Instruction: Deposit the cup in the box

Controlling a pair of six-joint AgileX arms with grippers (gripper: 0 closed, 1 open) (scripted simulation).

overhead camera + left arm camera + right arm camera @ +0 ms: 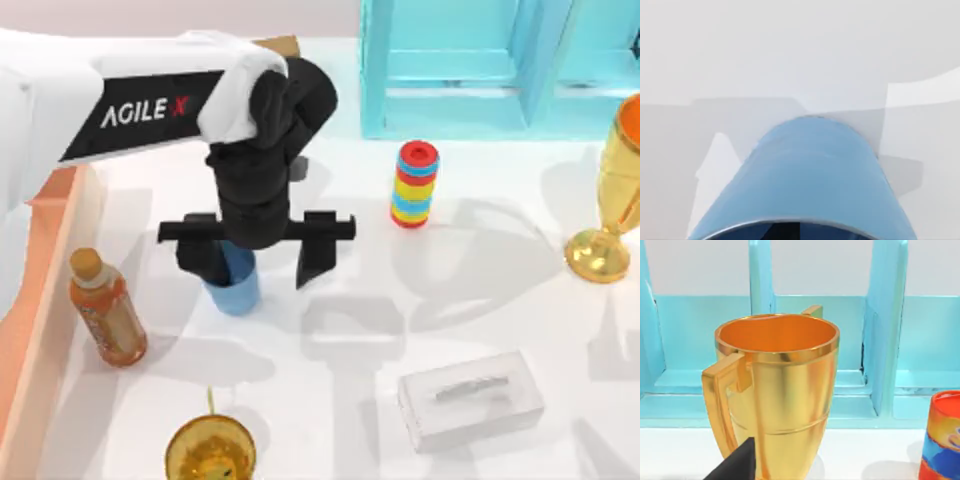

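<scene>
Cup (pixel 236 285) first: the small blue tumbler stands upright on the white table (pixel 480 300), directly under the left gripper (pixel 256 250), whose two black fingers are spread wide, one at the cup's side and the other well clear of it, so nothing is clamped yet. The left wrist view looks down along the cup (pixel 810 175), rim nearest and body tapering away. That suits a descent over it before closing, and I judge this to be the approach-to-grasp step. Just beyond the gripper on the box side stands an amber bottle (pixel 105 310), close enough that a careless swing could clip it. Past that, the salmon box (pixel 45 290) runs along the table's left edge, a short carry away. Nearer the camera lies a golden goblet (pixel 210 450), with a white slotted box (pixel 470 398) farther off and a striped stack (pixel 415 184) beyond the gripper. The right arm idles by another gold goblet (pixel 775 395) before the turquoise shelf (pixel 885 340); I cannot tell its finger state.
</scene>
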